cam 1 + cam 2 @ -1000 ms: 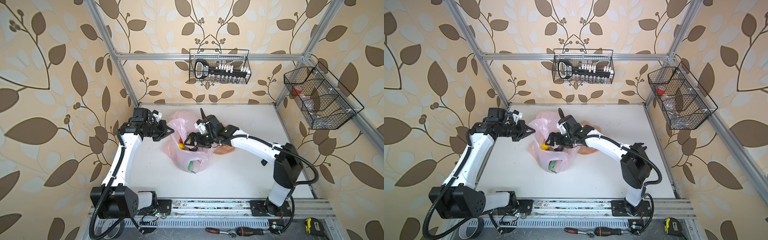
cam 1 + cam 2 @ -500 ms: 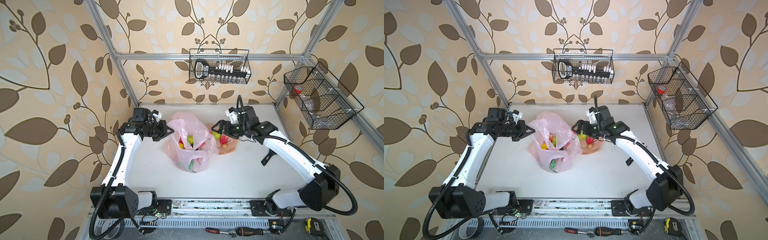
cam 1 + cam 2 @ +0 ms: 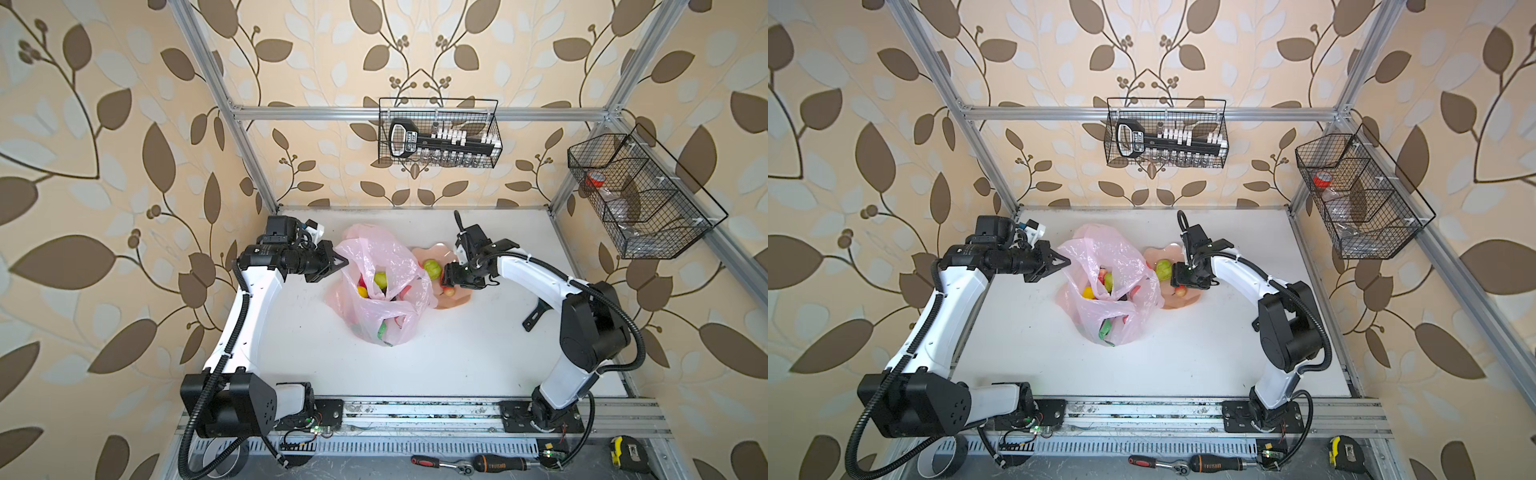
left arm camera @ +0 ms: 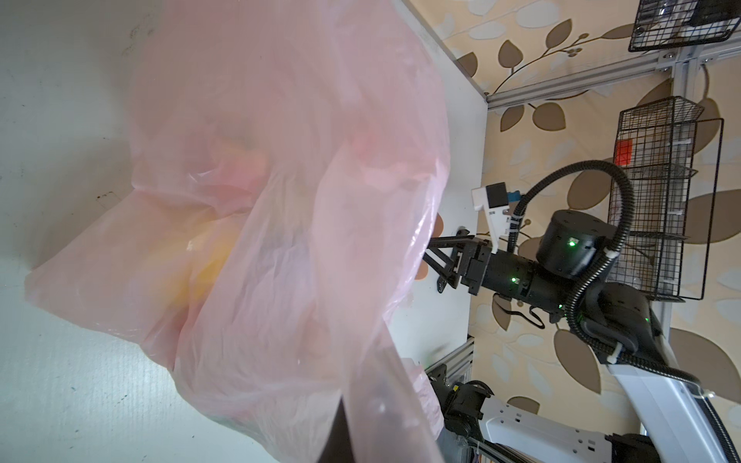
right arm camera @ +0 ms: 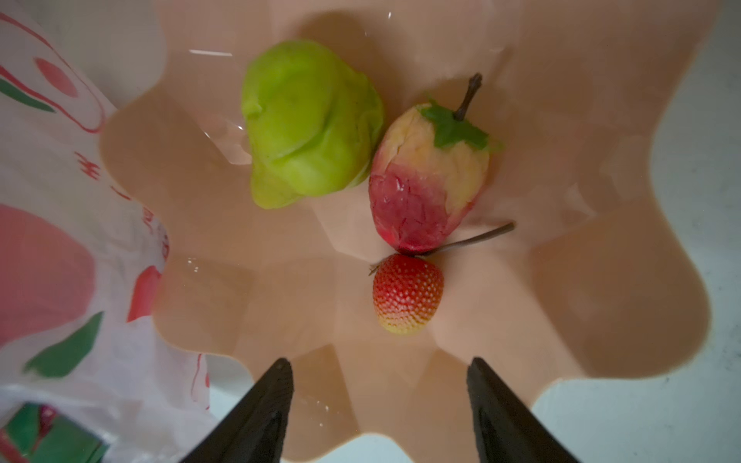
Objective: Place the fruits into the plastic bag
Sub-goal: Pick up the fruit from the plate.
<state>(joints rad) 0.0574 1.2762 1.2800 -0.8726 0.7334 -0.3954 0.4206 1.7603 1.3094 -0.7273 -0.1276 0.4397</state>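
The pink plastic bag stands open mid-table. A green fruit and a yellow one show inside it. My left gripper is shut on the plastic bag's left rim and holds it up. Right of the bag sits a peach dish. In it lie a green fruit, a red-and-yellow stemmed fruit and a strawberry. My right gripper hangs open just above the dish, empty, its tips close to the strawberry.
A wire basket hangs on the back wall and another on the right wall. A small black bracket lies on the table by the right arm. A ratchet and a tape measure lie below the front rail.
My right arm has swung from the bag's mouth over to the dish and come down toward the fruits, its jaws narrowing a little. The left arm has held still.
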